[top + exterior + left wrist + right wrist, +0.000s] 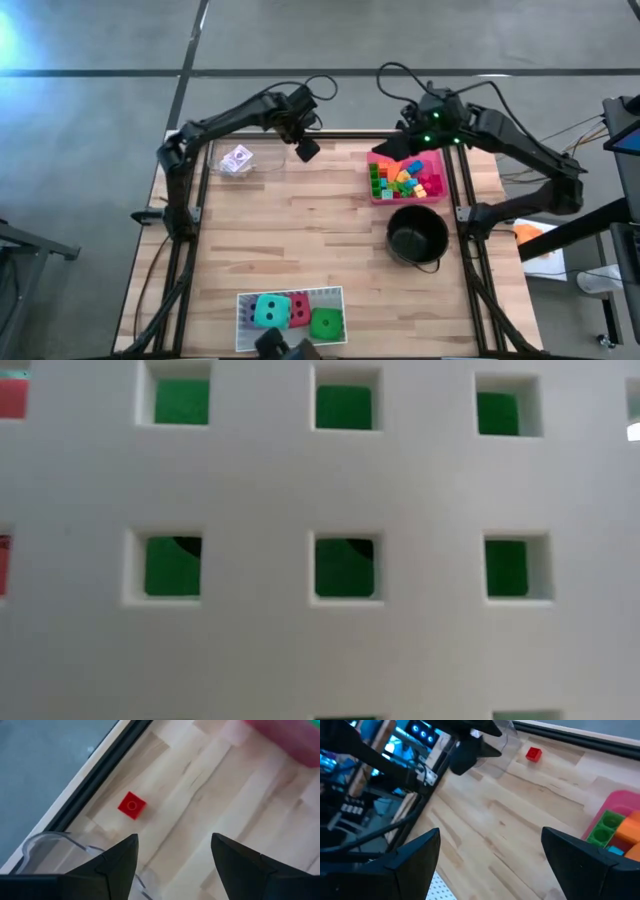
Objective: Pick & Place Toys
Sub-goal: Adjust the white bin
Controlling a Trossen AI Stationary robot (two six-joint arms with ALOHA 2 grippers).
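A small red block (132, 805) lies flat on the wood near the table's far edge, also seen as the red block (533, 753). My left gripper (172, 855) hovers over it, open and pointing steeply down, with nothing between its fingers; it shows as the left gripper (306, 149) just right of the clear tray (240, 162). My right gripper (490, 855) stands open and empty, raised over the far left corner of the pink tray (437, 190), which holds many bright blocks (405, 180). Teal (267, 311), red (298, 309) and green (326, 323) dice sit in a white tray.
A black round pot (417, 236) stands near the right edge, in front of the pink tray. The clear tray holds a card (237, 158). The white perforated tray (290, 293) stands at the near edge, and its wall (320, 490) fills the low view. Bare wood lies mid-table.
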